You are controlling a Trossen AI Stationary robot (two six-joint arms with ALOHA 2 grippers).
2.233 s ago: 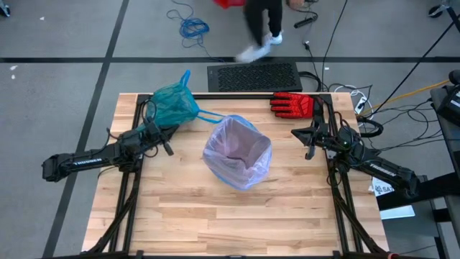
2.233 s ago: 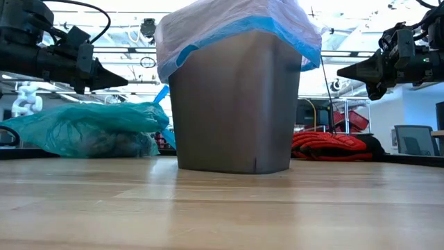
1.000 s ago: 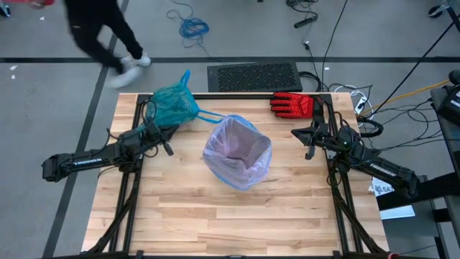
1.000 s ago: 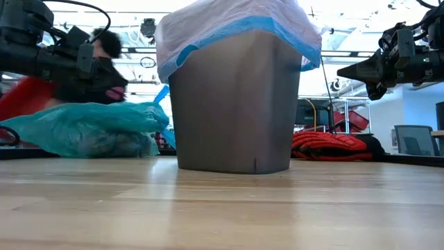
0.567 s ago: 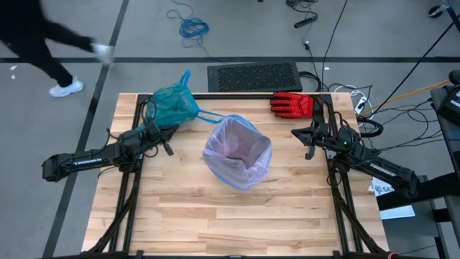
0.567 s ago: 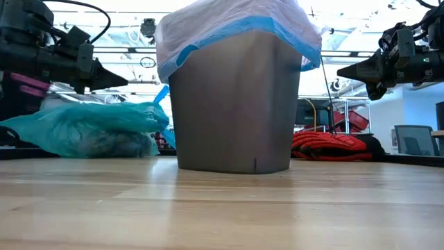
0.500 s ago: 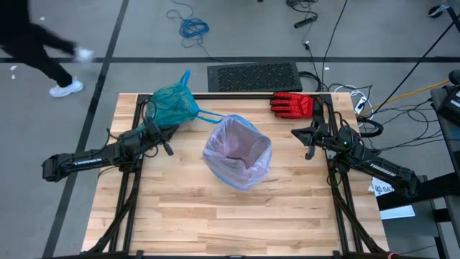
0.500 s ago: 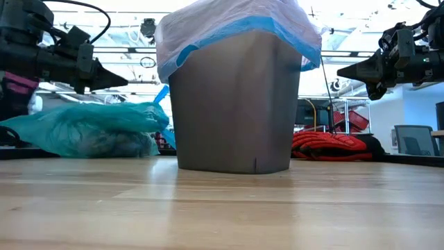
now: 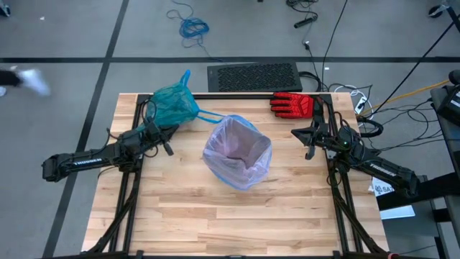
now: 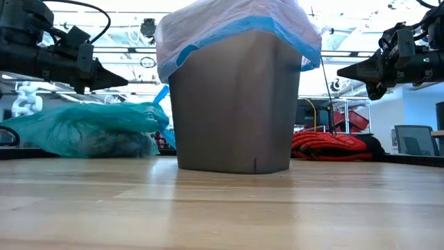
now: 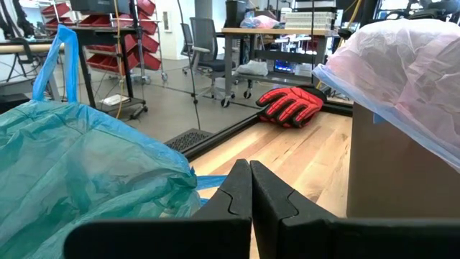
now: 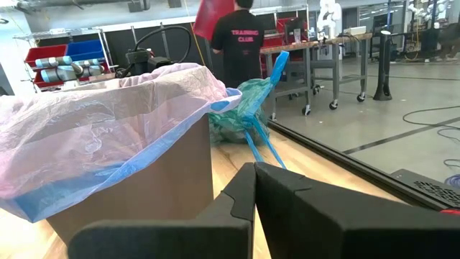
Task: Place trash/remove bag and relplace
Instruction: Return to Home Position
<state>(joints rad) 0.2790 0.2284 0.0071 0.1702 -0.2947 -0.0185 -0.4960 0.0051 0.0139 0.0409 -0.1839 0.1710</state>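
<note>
Teal bag (image 9: 172,105) is set beside the pink-lined bin (image 10: 232,111). Left gripper (image 10: 122,81) and right gripper (image 10: 343,71) are closed on nothing; homing is judged done.

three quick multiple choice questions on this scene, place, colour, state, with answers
1. Where is the teal bag? A inside the bin; B on the table beside the bin; C atop the bin.
2. The bin's liner is? A pale pink, blue edge; B black; C yellow.
3. The left gripper and right gripper are? A both open; B holding the teal bag; C both shut, empty.
B, it lies on the wood; A, pink plastic drapes the rim; C, wrist views show fingers pressed together.
</note>
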